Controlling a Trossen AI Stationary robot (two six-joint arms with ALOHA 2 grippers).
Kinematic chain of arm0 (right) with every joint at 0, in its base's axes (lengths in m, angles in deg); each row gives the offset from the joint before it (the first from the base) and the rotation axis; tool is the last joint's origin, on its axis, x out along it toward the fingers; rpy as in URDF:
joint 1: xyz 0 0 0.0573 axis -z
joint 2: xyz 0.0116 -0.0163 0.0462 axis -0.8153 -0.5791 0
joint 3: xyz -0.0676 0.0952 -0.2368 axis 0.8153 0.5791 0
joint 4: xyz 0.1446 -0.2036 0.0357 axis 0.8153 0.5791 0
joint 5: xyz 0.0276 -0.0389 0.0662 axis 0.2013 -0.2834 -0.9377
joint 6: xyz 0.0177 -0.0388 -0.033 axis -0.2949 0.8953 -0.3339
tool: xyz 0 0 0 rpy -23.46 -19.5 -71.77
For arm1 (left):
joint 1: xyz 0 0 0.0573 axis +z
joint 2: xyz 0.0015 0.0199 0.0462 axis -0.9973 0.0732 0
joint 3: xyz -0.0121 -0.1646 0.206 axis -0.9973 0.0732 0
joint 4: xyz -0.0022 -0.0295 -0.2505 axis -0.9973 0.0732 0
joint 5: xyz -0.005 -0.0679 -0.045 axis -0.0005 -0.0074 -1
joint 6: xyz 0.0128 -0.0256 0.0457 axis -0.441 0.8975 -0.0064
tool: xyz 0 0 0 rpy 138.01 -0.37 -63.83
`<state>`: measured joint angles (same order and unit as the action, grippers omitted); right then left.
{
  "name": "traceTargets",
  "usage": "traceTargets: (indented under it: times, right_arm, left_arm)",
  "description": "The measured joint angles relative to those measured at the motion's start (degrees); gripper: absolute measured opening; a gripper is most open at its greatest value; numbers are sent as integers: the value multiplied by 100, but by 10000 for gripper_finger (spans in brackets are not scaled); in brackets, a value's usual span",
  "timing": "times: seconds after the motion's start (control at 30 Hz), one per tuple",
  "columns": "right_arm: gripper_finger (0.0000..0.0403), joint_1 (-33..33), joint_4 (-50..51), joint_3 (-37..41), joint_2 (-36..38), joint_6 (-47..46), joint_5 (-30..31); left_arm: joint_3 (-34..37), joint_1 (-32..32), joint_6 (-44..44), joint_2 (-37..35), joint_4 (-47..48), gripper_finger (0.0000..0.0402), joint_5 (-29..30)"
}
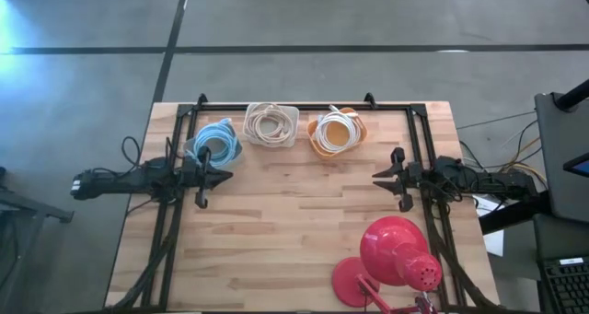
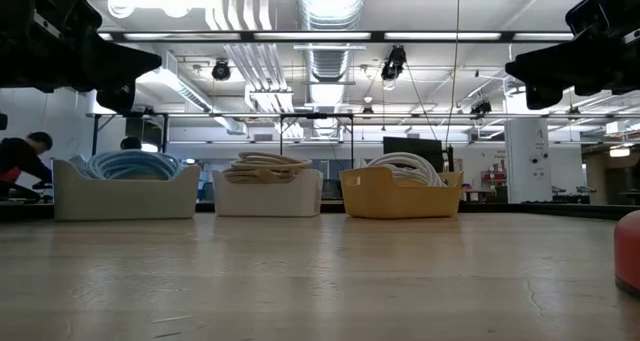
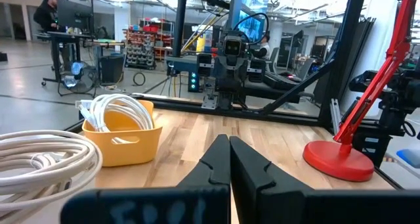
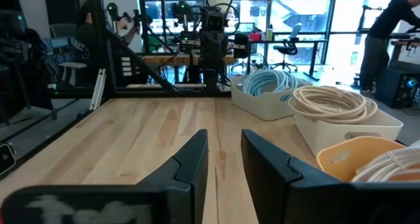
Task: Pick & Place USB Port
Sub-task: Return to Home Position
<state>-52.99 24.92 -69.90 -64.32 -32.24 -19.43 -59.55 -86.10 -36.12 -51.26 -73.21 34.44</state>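
Bluish marking (image 3: 147, 209) on closed left claw (image 3: 229, 140) illegible; right claw (image 4: 223, 135) parted.

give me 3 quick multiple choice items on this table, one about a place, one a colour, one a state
1. Where does the red lamp stand?
A. inside a bin
B. on the right side of the table
C. on the left side

2. What colour is the cable in the yellow bin?
A. white
B. blue
C. black

3. How are the fingers of the left tool?
A. wide open
B. gripping a cable
C. shut and empty

Answers:
1 B, the high view shows it beside the right arm.
2 A, the white cable coils above its rim.
3 C, the fingers meet with no gap, while the right tool is open.
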Motion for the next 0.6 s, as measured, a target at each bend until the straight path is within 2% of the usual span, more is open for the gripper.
traceTargets:
  times: [0.37, 0.6]
  right_arm:
    - [68, 0, 0, 0, 0, 4, 0]
    - [76, 0, 0, -2, 0, -9, 0]
  left_arm:
    - [2, -1, 0, 0, -2, 0, 0]
    - [2, -2, -2, 0, -3, 0, 0]
